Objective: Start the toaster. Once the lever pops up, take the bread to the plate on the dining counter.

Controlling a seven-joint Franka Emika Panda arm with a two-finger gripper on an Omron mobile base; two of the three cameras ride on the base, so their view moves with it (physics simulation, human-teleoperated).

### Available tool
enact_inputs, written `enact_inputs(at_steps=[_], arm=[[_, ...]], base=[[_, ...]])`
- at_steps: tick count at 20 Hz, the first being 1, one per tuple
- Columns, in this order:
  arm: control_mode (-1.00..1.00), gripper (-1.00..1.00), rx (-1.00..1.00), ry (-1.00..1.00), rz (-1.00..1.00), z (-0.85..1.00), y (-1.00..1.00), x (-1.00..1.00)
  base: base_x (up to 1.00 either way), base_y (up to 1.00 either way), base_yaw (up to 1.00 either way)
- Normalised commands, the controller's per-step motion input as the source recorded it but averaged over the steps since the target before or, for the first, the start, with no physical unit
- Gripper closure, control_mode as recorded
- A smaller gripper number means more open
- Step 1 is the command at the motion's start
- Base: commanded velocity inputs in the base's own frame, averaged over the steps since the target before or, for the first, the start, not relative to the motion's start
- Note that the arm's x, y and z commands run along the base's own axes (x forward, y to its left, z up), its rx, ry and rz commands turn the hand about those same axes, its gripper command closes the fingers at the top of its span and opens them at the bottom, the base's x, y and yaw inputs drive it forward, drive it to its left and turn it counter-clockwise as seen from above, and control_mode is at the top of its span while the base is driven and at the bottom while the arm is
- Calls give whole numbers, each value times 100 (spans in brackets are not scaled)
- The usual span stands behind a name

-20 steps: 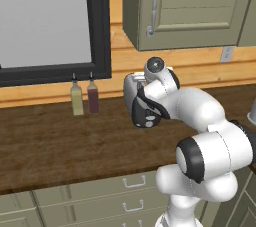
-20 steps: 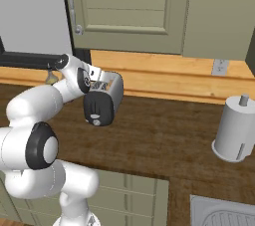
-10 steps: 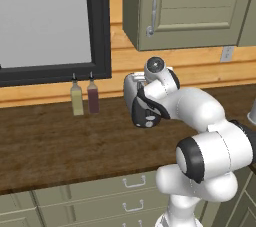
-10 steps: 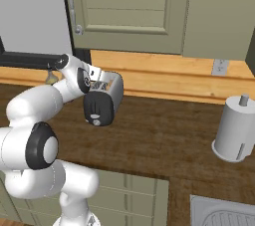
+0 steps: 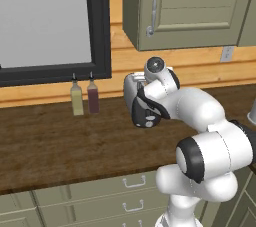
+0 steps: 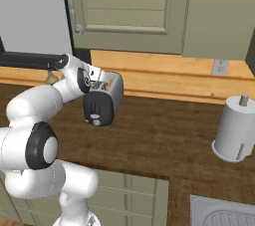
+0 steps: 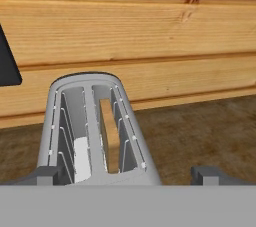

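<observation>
- End effector: jaws spread wide, nothing held; in hand view the two dark finger tips sit far apart, either side of the toaster's near end, no contact visible.
- Toaster: small rounded white-silver box w/ black end panel facing the tabletop's front edge; stands toward the back edge, near the wood wall.
- Small light controls show on the black panel; lever too small to make out for sure.
- Hand view looks down on the toaster top: two long slots w/ thin wire guides, smooth metal shell.
- Bread: tan slice standing upright in one slot, top edge below the slot rim; other slot shows a pale patch inside.
- Tabletop: dark brown wood grain, matte; pale green drawer fronts w/ small handles below the front edge.
- Wall behind: horizontal light wood planks, visible grain + a knot.
- Two slim bottles, one yellowish, one dark red, upright at the back edge, well apart from the toaster, under a black-framed window.
- White cylindrical paper-towel roll on a stand toward the tabletop's right end in right base view; steel sink corner near the front edge beside it.
- Arm: glossy white w/ dark joints, wrist bent over the toaster.
</observation>
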Motion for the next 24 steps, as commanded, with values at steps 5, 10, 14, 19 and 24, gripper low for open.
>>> enact_inputs(at_steps=[5,10,14,19,24], arm=[[-100,-100,0,0,0,0,0,0],[-100,-100,0,0,0,0,0,0],[-100,-100,0,0,0,0,0,0],[-100,-100,0,0,0,0,0,0],[-100,-100,0,0,0,0,0,0]], base=[[0,0,0],[0,0,0],[0,0,0],[0,0,0],[0,0,0]])
